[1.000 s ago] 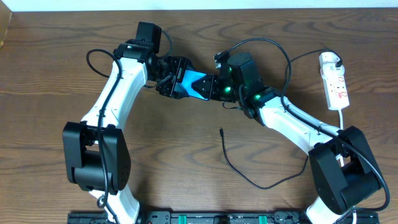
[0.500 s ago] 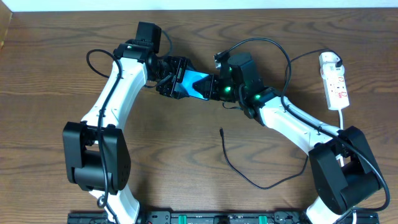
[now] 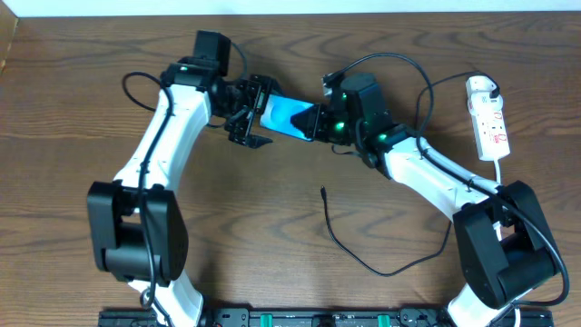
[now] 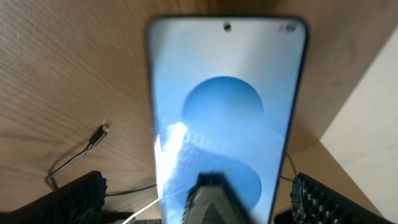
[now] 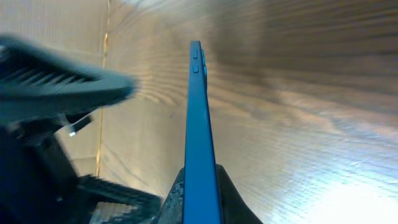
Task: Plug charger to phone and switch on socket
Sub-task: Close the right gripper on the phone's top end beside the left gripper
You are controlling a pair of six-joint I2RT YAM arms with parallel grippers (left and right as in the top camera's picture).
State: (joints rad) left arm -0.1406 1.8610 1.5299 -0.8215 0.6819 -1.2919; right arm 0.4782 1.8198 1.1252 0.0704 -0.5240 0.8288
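Note:
The phone [image 3: 289,117], blue screen lit, is held above the table at the back centre. My right gripper [image 3: 318,123] is shut on its right end. In the right wrist view the phone [image 5: 196,106] stands edge-on between the jaws [image 5: 199,190]. My left gripper [image 3: 257,113] is open around the phone's left end. In the left wrist view its fingers [image 4: 199,196] stand wide apart, clear of the phone [image 4: 225,106]. The charger's connector tip [image 3: 323,191] lies loose on the table, and shows in the left wrist view [image 4: 102,129]. The white socket [image 3: 490,123] lies at the far right.
The black charger cable [image 3: 381,270] loops across the table in front of my right arm. The socket's white cord [image 3: 498,173] runs down towards the right arm's base. The table's back edge is close behind the arms.
My left gripper has opened and let go of the phone. The right gripper has shifted the phone slightly right and back.

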